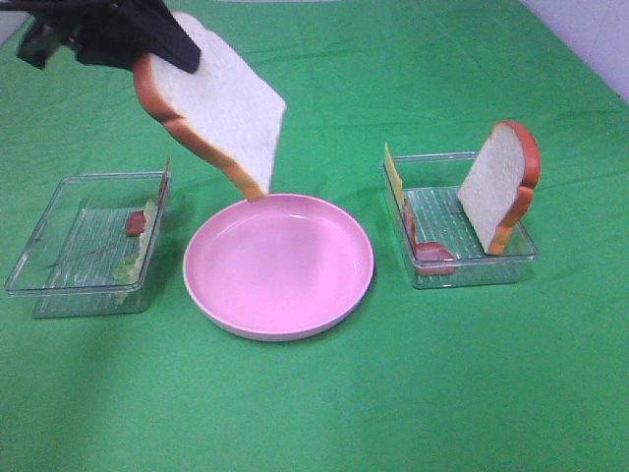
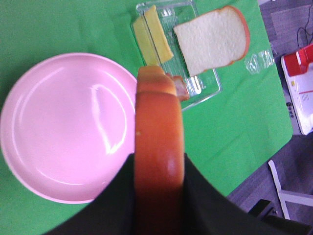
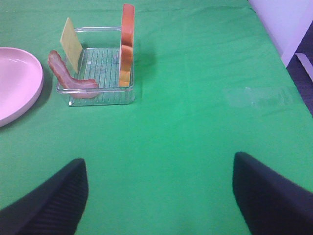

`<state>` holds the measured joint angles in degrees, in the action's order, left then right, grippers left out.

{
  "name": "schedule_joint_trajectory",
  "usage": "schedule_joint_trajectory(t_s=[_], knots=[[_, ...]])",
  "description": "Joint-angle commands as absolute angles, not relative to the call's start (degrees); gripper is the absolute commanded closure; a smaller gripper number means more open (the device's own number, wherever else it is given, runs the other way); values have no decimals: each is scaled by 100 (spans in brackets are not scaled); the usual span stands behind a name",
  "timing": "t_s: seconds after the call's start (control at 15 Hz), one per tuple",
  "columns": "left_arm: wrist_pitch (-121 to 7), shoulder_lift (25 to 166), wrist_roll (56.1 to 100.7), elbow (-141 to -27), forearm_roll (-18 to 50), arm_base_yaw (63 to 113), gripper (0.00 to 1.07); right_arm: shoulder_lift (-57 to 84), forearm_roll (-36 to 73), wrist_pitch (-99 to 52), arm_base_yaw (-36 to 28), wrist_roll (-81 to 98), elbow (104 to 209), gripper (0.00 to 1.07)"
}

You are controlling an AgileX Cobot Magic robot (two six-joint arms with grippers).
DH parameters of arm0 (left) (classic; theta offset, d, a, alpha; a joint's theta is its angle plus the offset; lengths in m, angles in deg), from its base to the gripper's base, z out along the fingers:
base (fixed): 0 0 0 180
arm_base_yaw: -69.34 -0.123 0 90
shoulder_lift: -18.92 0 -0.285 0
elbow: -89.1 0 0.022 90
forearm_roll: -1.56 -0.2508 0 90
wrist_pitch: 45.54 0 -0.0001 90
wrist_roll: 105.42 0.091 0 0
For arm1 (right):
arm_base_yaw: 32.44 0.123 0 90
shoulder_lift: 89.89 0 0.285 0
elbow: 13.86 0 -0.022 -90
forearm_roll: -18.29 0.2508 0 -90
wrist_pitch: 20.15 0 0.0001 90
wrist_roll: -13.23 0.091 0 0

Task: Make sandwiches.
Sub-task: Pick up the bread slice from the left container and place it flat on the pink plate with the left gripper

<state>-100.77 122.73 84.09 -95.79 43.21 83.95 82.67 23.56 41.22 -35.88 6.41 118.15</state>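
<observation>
My left gripper [image 1: 157, 49] is shut on a white bread slice [image 1: 218, 103] with an orange-brown crust, holding it tilted in the air above the far left rim of the pink plate [image 1: 278, 265]. The left wrist view shows that slice's crust edge [image 2: 159, 161] between my fingers, above the plate [image 2: 63, 127]. A second bread slice [image 1: 501, 185] leans upright in the right tray [image 1: 462, 221], with a yellow cheese slice [image 1: 393, 175] and a bacon strip [image 1: 430, 253]. The left tray [image 1: 84, 246] holds lettuce [image 1: 128, 265] and a bacon piece [image 1: 136, 223]. My right gripper [image 3: 159, 196] is open over bare green cloth, outside the high view.
A green cloth [image 1: 393, 393] covers the whole table. Both clear trays flank the plate. In the left wrist view, a red and white device [image 2: 301, 83] sits beyond the table's edge.
</observation>
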Motion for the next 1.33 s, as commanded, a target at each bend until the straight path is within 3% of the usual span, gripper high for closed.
schedule_joint_trajectory(t_s=[0.07,0.4,1.33], knots=[[-9888,12783,8346,-9533,4544,8744,107,8353,2327,4059,-3611,572,11792,30],[-9206,13688,8220,-9533,4768,9060,107,8353,2327,4059,-3611,572,11792,30],[-8851,14599,8232,-9539,5203,9134,107,8341,2327,4059,-3611,572,11792,30]])
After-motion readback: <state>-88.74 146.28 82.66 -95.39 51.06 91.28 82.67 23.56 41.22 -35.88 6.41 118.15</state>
